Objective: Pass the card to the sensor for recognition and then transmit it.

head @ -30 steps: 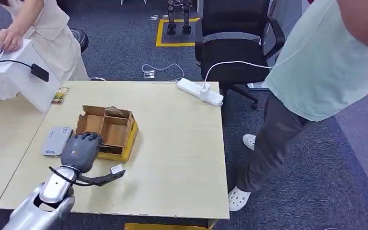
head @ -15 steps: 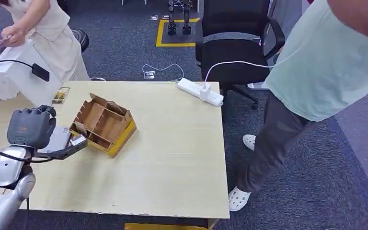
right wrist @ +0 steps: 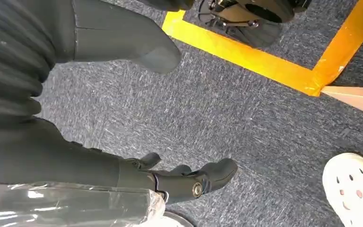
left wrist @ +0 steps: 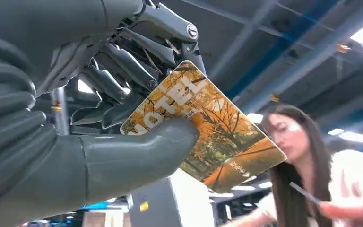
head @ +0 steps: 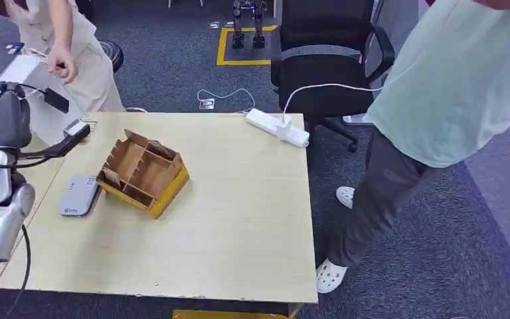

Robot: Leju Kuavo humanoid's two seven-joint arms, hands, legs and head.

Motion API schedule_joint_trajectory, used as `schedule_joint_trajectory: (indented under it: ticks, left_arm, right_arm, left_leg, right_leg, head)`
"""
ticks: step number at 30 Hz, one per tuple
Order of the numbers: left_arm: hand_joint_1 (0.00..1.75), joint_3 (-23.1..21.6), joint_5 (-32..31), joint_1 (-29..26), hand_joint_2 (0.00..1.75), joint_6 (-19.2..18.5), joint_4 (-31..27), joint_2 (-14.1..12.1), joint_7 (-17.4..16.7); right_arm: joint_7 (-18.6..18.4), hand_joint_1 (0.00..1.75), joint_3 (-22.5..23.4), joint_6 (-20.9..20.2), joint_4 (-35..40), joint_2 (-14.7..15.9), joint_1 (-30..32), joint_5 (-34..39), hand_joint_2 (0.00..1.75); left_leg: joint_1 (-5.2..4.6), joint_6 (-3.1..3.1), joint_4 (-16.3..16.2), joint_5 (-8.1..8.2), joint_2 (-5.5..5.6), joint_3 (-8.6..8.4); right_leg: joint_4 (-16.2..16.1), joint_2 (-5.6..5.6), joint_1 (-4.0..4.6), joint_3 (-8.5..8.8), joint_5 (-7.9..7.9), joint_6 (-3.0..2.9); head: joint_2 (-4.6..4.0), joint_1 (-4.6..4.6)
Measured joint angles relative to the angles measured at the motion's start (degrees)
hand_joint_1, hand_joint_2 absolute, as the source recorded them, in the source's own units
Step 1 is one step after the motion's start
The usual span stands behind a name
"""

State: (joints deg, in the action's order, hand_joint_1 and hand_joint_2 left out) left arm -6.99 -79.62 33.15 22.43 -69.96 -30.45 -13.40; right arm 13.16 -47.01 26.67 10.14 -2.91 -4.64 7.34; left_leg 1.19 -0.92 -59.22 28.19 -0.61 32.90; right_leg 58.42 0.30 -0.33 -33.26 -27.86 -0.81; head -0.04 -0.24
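In the left hand (left wrist: pixel 99 118), an autumn-printed orange card (left wrist: pixel 208 127).

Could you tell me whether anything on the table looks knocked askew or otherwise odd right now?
Yes: the cardboard box sits turned at an angle beside the grey sensor, though still flat on the table. The left hand holds the card up beyond the table's far-left corner.

A person's hand (head: pixel 63 63) and the white box (head: pixel 30 100) crowd the raised left hand (head: pixel 0 119).
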Motion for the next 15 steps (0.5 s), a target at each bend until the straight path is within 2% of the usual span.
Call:
schedule_joint_trajectory:
  ticks: [6,15]
  left_arm:
    - [1.75,0.0,-0.6,8.2,1.75,0.4,7.9,1.3,0.4]
    - [1.75,-0.1,-0.9,10.1,1.75,0.5,12.4,3.4,0.4]
  right_arm:
    - [-0.5,0.00,0.0,0.0,0.0,0.0,-0.3,-0.1,1.75]
    - [-0.5,0.00,0.0,0.0,0.0,-0.4,-0.3,0.0,1.75]
  left_leg:
    - [-0.01,0.00,0.0,0.00,-0.03,-0.01]
    - [-0.01,0.00,0.0,0.00,-0.06,0.00]
  right_leg:
    - [0.0,0.04,-0.01,-0.01,0.02,-0.01]
    - [0.0,0.08,-0.01,-0.03,0.02,-0.01]
  head:
    - [0.00,0.04]
    - [0.00,0.04]
